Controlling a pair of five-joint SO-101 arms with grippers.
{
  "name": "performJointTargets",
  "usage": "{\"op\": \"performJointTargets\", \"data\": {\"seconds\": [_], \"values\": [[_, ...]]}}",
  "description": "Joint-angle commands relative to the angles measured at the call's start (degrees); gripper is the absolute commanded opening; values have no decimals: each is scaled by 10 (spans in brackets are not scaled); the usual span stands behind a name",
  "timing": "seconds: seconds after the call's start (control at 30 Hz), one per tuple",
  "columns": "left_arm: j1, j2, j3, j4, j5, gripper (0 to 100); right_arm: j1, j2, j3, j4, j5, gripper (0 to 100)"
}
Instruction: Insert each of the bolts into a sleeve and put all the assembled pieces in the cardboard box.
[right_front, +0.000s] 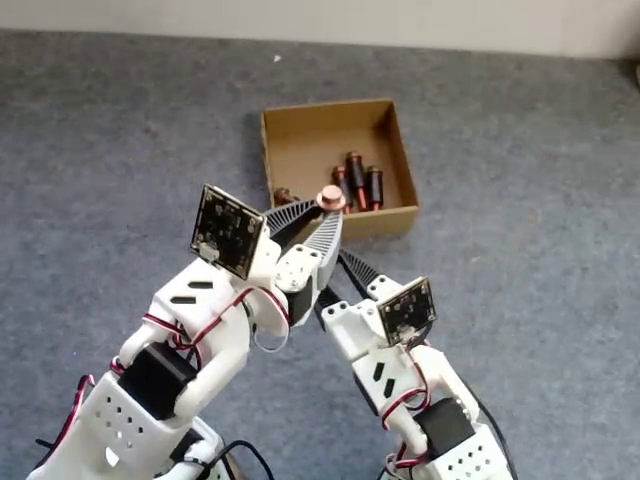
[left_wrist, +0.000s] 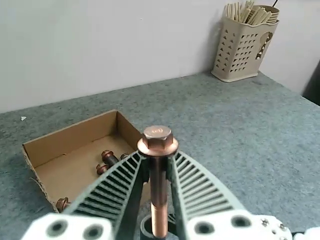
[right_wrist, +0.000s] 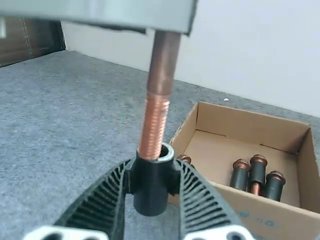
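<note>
Your left pincer (left_wrist: 157, 157) is clenched on the bolt (left_wrist: 158, 145) just under its hex head, with the shank hanging down between the ribbed fingers. Your right pincer (right_wrist: 152, 172) grasps the black sleeve (right_wrist: 150, 195) upright below it. Both are held in the air just in front of the cardboard box (right_front: 325, 106), on its near side.

The bolt's threaded end is at the sleeve's rim, not yet in its mouth, but the shank leans a little off the sleeve's axis. Straighten it before you push, or the threads will likely catch on the rim. Keep the right pincer firm and feed the bolt down slowly until the head seats.

Three assembled pieces (right_front: 358, 182) lie inside the box toward its near wall. Another copper-headed piece (left_wrist: 62, 202) lies in the box's near corner; I cannot tell whether it has a sleeve.
</note>
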Motion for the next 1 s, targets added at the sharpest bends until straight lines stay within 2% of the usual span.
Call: {"op": "performJointTargets", "data": {"seconds": [0.0,0.23,0.53,0.73,0.87,0.97], "values": [[0,-7,11,-36,-3,5,-4,-17,47,-20,6,5],[-22,-5,61,-107,-24,5,-4,-17,48,-19,6,5],[-22,-9,95,-105,-28,5,22,-17,48,-21,3,5],[25,-9,101,-36,-137,24,60,-17,49,-21,1,5],[47,-9,102,-3,-140,152,61,-17,51,-21,1,5],[42,-9,99,5,-142,164,78,-17,52,-21,1,5]]}}
